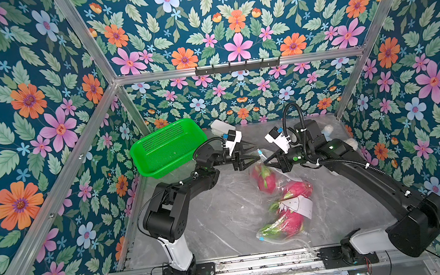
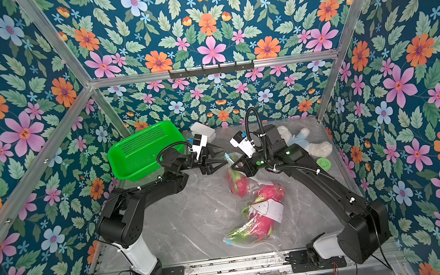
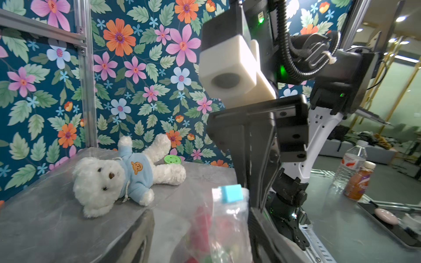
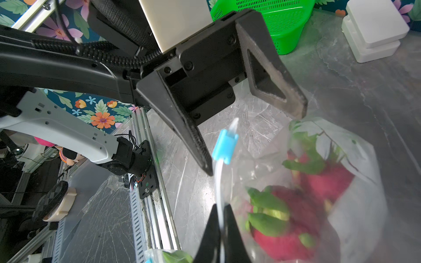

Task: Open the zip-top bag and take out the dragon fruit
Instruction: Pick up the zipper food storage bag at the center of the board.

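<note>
Magenta dragon fruit (image 1: 266,180) with green scales lie in the clear bag (image 1: 291,236) mid-table. The right gripper (image 1: 265,163) pinches the bag's zip edge. The left gripper (image 1: 258,153) stands half open around the blue slider (image 4: 225,145). Bare table (image 1: 217,215) lies leftward, and the basket (image 1: 167,147) is far back.

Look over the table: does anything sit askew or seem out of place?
Yes. The green basket at the far left sits turned at an angle instead of straight. A white teddy bear lies sprawled in the far right corner, unrelated to the zip-top bag of dragon fruit.
</note>
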`<state>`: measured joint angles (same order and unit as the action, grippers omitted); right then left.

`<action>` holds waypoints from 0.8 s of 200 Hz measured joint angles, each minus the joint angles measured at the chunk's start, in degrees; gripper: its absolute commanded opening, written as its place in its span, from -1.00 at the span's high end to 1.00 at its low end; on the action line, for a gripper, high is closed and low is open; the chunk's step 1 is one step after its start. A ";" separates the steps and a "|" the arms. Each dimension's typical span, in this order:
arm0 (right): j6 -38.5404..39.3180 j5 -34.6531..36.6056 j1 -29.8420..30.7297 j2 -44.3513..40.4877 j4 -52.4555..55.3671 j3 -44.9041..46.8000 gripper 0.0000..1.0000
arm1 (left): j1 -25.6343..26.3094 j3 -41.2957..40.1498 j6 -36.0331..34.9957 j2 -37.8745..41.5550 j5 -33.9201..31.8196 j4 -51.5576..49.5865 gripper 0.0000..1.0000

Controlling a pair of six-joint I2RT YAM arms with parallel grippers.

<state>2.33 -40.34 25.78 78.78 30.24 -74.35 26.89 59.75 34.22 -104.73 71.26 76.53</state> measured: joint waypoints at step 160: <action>-1.14 2.19 -2.32 -1.14 0.02 -2.60 0.38 | 1.20 -1.44 11.50 1.40 1.90 4.98 1.00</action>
<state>1.19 -38.15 23.46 77.65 30.26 -76.95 28.10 58.30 45.71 -103.33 73.17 81.52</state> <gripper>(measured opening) 0.287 0.048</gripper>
